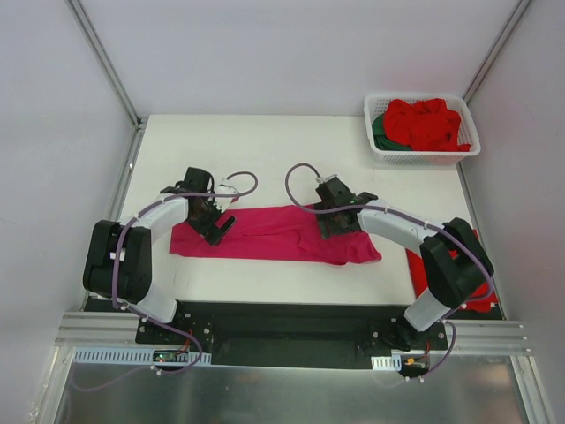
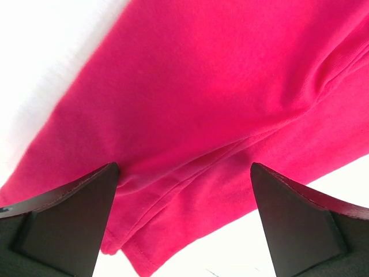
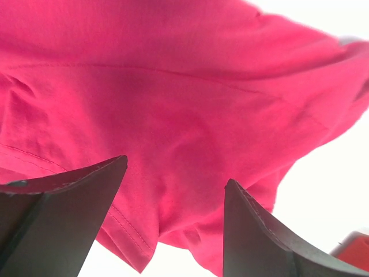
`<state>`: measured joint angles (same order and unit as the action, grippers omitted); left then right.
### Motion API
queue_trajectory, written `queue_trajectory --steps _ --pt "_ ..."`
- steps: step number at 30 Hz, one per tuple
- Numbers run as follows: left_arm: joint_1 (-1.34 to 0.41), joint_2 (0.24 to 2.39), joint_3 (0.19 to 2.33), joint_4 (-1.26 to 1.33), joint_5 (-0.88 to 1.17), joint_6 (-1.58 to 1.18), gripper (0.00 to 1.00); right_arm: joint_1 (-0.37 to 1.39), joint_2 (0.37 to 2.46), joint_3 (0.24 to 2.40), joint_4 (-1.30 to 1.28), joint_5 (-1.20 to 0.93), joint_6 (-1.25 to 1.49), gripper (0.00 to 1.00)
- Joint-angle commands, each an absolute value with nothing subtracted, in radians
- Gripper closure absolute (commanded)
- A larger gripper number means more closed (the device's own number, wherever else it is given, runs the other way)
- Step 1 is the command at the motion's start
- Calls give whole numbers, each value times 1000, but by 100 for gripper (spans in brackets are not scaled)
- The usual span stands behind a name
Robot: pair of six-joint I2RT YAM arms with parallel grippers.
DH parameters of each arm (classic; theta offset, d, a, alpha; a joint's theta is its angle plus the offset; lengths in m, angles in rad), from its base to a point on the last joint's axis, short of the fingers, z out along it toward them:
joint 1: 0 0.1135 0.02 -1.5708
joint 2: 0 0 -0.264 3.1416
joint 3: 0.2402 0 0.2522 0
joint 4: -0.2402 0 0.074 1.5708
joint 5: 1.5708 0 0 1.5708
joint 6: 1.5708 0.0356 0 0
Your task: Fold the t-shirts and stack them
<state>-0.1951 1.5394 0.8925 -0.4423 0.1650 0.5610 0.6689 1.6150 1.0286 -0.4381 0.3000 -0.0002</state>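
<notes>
Both arms reach in from the near edge, elbows bent outward, wrists tipped down over the same long folded magenta-pink cotton t-shirt (image 1: 274,234). It lies as a strip across the middle of the white table (image 1: 265,150).

The left gripper (image 1: 216,228) hovers over the shirt's left end. Its wrist cam shows the two dark fingers (image 2: 69,219) spread wide, with just cloth and a stitched hem below them, so it's fully open and not holding anything.

The right gripper (image 1: 331,225) sits over the right part of the shirt. Its jaws are parted too, and the pink fabric bunches underneath rather than being pinched between them.

A crumpled pile of bright red t-shirts (image 1: 428,124) fills the white slotted plastic basket (image 1: 424,157) in the far right corner, with a dark green t-shirt (image 1: 380,132) peeking out at its left side. Another red t-shirt (image 1: 421,272) lies flat at the table's right edge, partly under the right arm.

Plain pale walls box the table in, with slanted aluminium posts (image 1: 106,62) in the corners. The arm bases are bolted to a black plate (image 1: 282,322).
</notes>
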Motion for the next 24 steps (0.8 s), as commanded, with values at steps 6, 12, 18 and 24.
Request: queue_trajectory --steps 6,12,18,24 --pt "-190 1513 804 -381 112 574 1 641 1632 939 -345 209 32 26" --pt "-154 1506 767 -357 100 597 1 641 1634 925 -339 204 26 26" --pt "-124 1459 724 -356 109 624 1 641 1644 930 -357 183 17 26" --pt "-124 1414 672 -356 124 634 1 641 1651 946 -394 178 15 26"
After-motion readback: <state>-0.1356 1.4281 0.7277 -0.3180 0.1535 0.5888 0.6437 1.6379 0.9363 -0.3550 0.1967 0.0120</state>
